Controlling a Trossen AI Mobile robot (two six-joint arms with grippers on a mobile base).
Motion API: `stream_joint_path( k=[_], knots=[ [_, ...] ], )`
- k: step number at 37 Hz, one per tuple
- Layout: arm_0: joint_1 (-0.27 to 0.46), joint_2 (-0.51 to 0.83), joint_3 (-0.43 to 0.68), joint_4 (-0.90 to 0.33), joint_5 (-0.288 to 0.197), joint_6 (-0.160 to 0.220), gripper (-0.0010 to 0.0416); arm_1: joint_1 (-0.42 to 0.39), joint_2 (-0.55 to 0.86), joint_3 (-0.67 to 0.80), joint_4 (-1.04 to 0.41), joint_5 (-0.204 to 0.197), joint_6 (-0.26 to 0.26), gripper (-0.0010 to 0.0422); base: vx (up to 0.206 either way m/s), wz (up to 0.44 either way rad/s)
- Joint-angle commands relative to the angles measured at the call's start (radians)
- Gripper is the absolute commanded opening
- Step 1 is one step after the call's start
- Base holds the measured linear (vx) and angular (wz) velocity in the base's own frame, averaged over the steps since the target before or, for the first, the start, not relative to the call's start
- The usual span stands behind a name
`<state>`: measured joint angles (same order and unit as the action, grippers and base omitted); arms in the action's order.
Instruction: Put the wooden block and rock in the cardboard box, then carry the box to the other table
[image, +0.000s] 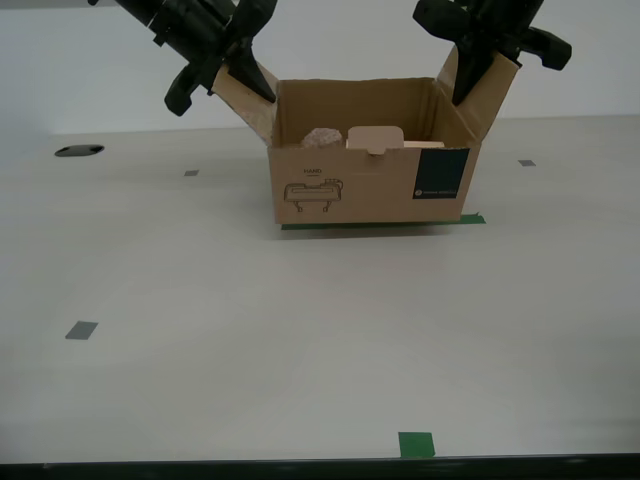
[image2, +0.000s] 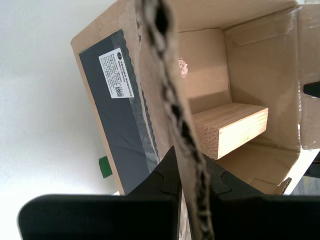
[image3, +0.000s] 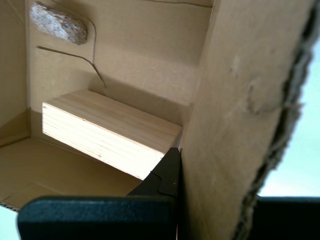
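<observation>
Two loads are already lying inside the brown corrugated cardboard box (image: 372, 180) — the pale tan rectangular wooden block (image3: 107, 135) is resting on the floor of the carton, and the small rough grey-brown rock (image3: 58, 22) is sitting apart from it near a far wall, so the packing step looks finished. The box itself is held just above the smooth off-white table (image: 300, 350) over a strip of green tape (image: 380, 224), with grey tape squares (image: 81, 329) scattered about; the cloth-covered table is not showing. Each upright side flap is serving as a handle. My second gripper (image2: 192, 182) is pinching one flap's corrugated edge, its dark fingers (image2: 165, 175) closing tight on either side of the card. My first gripper (image3: 212, 175) is clamping the other flap the same way, one finger inside the carton. Gripping both flaps at once is, I judge, balancing the box for a level lift and carry — uneven pull could tear the card.
</observation>
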<state>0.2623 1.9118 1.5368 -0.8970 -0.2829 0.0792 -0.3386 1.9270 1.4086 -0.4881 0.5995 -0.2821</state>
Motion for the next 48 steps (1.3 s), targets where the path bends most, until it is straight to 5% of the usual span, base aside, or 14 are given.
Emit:
stream_joint_path(
  k=[1, 48],
  knots=[
    [0.001, -0.012, 0.001, -0.010, -0.006, 0.000, -0.0001, -0.004, -0.003, 0.001, 0.000, 0.011, 0.008, -0.0001, 0.000, 0.000],
    [0.004, -0.111, 0.001, -0.079, 0.007, 0.002, -0.0001, -0.028, -0.050, 0.000, -0.058, 0.011, 0.030, -0.0001, 0.000, 0.000]
  ],
)
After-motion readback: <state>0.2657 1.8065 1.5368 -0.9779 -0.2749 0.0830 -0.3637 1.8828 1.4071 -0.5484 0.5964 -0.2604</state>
